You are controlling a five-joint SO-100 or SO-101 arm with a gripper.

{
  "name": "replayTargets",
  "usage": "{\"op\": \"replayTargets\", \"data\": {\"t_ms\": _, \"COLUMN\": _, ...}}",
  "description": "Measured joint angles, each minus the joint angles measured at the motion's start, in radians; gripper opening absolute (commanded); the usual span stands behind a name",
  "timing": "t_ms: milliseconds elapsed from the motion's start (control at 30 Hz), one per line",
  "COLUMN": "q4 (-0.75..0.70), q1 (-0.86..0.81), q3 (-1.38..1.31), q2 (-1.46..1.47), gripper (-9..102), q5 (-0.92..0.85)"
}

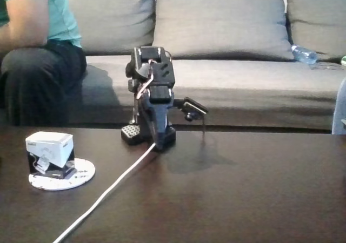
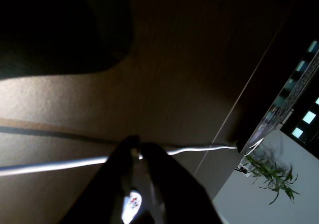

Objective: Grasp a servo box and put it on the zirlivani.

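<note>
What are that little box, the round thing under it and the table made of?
The servo box looks like printed cardboard: crisp folded edges, matte white top, black lower half. The zirlivani is a flat white speckled disc, possibly stone or ceramic; the look leaves it open. The table seems dark wood or veneer with a slight sheen, faintly mirroring the arm.

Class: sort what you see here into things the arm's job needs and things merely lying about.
Job: servo box, sitting on the white disc; gripper, jaws closed.

Lying about: white cable, water bottle on the sofa, potted plant.
</note>
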State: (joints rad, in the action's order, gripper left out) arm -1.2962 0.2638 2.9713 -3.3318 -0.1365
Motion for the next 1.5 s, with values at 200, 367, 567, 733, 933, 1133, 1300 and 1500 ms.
{"op": "replayTargets", "data": {"t_ms": 200, "q4": 0.000, "q1": 0.000, "q3": 0.000, "q2": 0.000, "gripper": 0, "q5": 0.000}}
{"op": "replayTargets", "data": {"t_ms": 367, "q4": 0.000, "q1": 0.000, "q3": 0.000, "q2": 0.000, "gripper": 0, "q5": 0.000}}
{"op": "replayTargets", "data": {"t_ms": 567, "q4": 0.000, "q1": 0.000, "q3": 0.000, "q2": 0.000, "gripper": 0, "q5": 0.000}}
{"op": "replayTargets", "data": {"t_ms": 733, "q4": 0.000, "q1": 0.000, "q3": 0.000, "q2": 0.000, "gripper": 0, "q5": 0.000}}
{"op": "replayTargets", "data": {"t_ms": 933, "q4": 0.000, "q1": 0.000, "q3": 0.000, "q2": 0.000, "gripper": 0, "q5": 0.000}}
{"op": "replayTargets", "data": {"t_ms": 1133, "q4": 0.000, "q1": 0.000, "q3": 0.000, "q2": 0.000, "gripper": 0, "q5": 0.000}}
{"op": "replayTargets", "data": {"t_ms": 1300, "q4": 0.000, "q1": 0.000, "q3": 0.000, "q2": 0.000, "gripper": 0, "q5": 0.000}}
{"op": "replayTargets", "data": {"t_ms": 1500, "q4": 0.000, "q1": 0.000, "q3": 0.000, "q2": 0.000, "gripper": 0, "q5": 0.000}}
